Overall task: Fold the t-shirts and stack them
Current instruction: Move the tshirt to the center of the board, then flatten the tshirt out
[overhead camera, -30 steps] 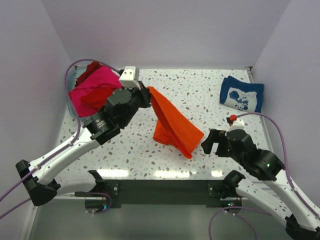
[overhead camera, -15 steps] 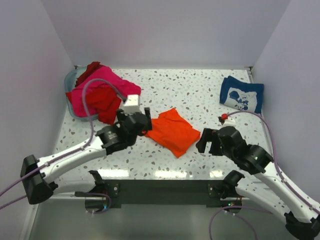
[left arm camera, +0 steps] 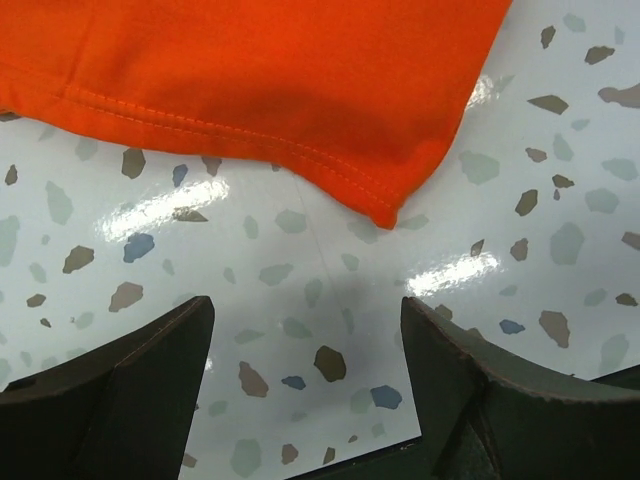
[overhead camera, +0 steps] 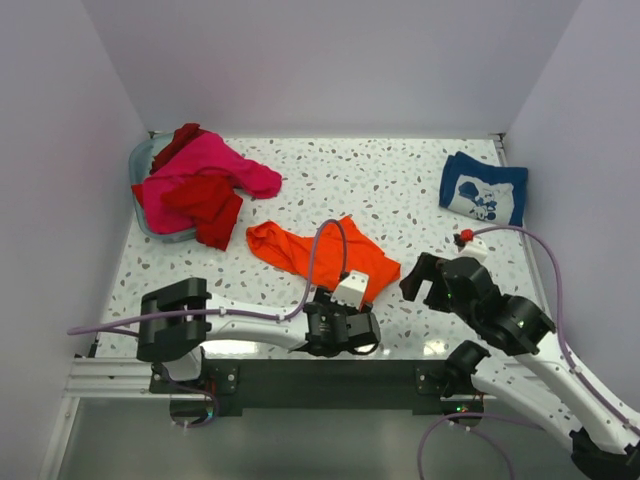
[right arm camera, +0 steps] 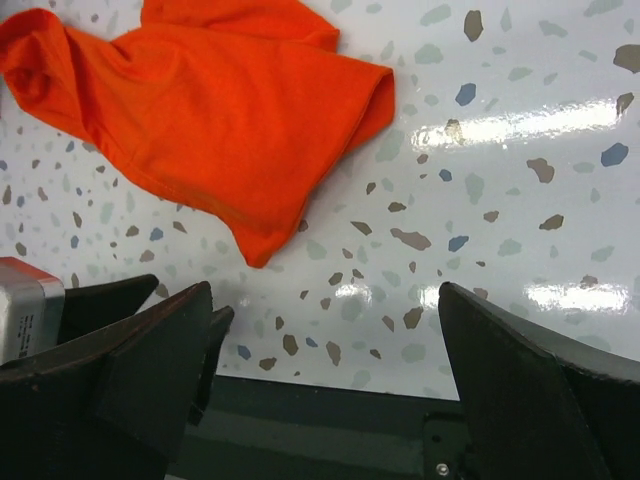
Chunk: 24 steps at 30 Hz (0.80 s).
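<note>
Since half a second ago the left claw (left arm camera: pixel 305 370) has let go of the orange t-shirt (overhead camera: pixel 318 254) and swung back to the near edge of the desk (overhead camera: pixel 400 190). It now sits just in front of the shirt's near corner. In the left wrist view its jaws are spread wide with only speckled desk between them, and the shirt's hemmed corner lies just beyond the tips, not touching.

The shirt itself is lying loose and rumpled mid-desk. The right claw (right arm camera: pixel 330 370) is wide open too and holds nothing, off to the shirt's right side, near but apart.

The pink t-shirt (overhead camera: pixel 205 160) and red t-shirt (overhead camera: pixel 207 207) are heaped over a tub (overhead camera: pixel 140 160) at the far left. The navy t-shirt (overhead camera: pixel 483 188) lies folded at the far right.
</note>
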Available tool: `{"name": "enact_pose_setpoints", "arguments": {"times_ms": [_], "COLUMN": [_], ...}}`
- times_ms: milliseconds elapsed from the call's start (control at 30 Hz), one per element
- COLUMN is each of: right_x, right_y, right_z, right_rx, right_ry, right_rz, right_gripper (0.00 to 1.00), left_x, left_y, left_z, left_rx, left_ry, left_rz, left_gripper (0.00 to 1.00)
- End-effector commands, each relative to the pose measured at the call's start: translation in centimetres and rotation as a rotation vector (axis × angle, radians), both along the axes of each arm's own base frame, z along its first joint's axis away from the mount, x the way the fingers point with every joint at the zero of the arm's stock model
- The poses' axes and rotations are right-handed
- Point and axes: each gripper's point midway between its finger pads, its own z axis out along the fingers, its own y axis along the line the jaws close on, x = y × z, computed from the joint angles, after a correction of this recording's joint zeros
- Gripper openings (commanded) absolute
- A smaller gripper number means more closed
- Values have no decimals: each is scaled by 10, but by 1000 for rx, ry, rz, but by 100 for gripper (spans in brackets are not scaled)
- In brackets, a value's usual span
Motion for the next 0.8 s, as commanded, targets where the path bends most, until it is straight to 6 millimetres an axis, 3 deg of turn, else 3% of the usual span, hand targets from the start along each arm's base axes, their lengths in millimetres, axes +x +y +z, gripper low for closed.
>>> {"name": "enact_pose_setpoints", "arguments": {"times_ms": [0,333,767], "right_x": [2,-3,-10], "right_y": [-11,-35,-49], "right_z": [11,28,33], "right_rx": [21,55,56], "right_ry": [-41,-107,-133], "right_rz": [-79,-187,-217], "right_gripper": [99,99,99], "left_x": [10,19,42], "left_y": [-33,-68,-62], "left_z": [22,17,-8], "left_rx": [-149,-147,-82], "left_ry": [-38,-79,-124], "left_rz": [42,-8,29], "left_gripper": [80,79,69]}}
